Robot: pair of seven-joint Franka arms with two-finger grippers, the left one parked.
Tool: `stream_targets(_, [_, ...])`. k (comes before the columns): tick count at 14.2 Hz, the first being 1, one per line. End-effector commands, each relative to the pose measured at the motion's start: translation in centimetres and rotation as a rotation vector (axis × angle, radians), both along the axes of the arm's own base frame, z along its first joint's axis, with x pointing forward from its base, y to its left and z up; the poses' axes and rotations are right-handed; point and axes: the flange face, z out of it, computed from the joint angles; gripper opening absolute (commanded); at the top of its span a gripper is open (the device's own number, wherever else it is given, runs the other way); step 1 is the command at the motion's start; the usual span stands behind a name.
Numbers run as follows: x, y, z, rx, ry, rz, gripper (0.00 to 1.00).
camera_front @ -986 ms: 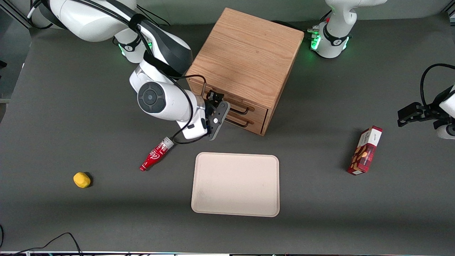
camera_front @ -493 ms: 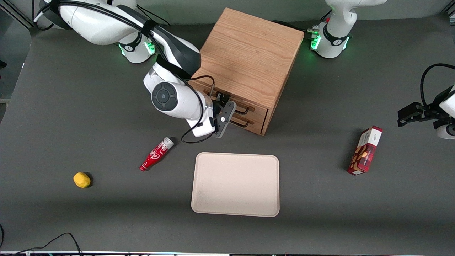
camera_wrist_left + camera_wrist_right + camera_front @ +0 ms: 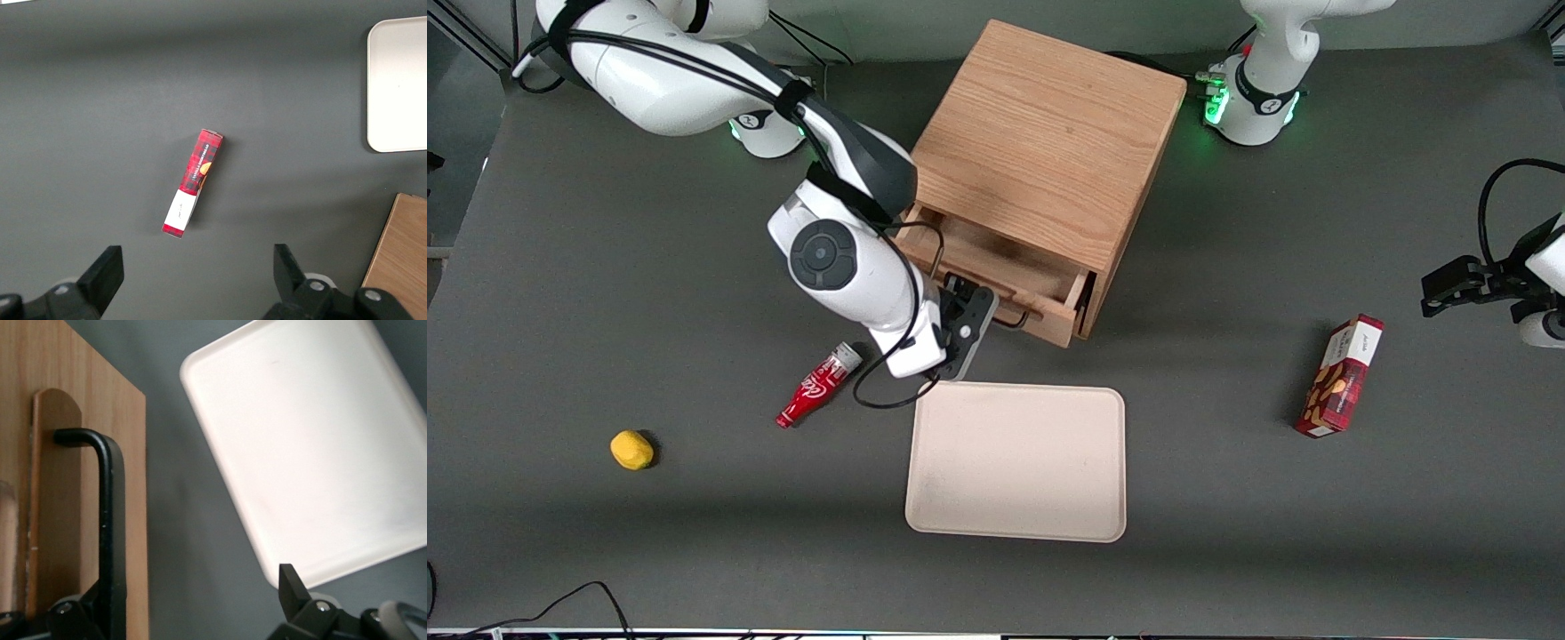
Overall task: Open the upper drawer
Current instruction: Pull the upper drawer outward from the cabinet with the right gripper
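grey table [image 3: 605, 293], upper drawer [image 3: 1005, 280] open, end effector [image 3: 971, 313] at handle

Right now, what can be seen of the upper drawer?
The upper drawer is oak-coloured wood, wide and shallow, pulled partly out of the cabinet so its bare inside shows. A thin black wire handle runs along its front. The gripper is at that handle, nearer the front camera than the drawer.

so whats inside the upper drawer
The upper drawer is pulled partly out; only bare wood shows inside. The part under the cabinet top stays hidden. The gripper is at its handle.
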Motion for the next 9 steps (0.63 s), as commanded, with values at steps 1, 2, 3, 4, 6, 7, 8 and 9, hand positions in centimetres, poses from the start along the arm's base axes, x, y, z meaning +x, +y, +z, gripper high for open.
stream_targets(1, [3.9, -2.1, -0.2, -0.004, -0.074, 0.037, 1.00])
stream_targets(2, [5.3, -3.4, -0.4, -0.010, -0.092, 0.041, 1.00])
stream_targets(3, [6.0, -4.0, -0.2, -0.006, -0.106, 0.048, 1.00])
stream_targets(4, [6.5, -4.4, 0.4, -0.001, -0.118, 0.041, 1.00])
stream_targets(6, [7.9, -6.1, 1.0, -0.012, -0.150, 0.034, 1.00])
stream_targets(7, [8.3, -6.6, 1.2, -0.015, -0.163, 0.046, 1.00])
stream_targets(8, [9.0, -7.5, 1.3, -0.021, -0.176, 0.037, 1.00])
stream_targets(9, [9.6, -8.2, 1.6, -0.022, -0.193, 0.025, 1.00])
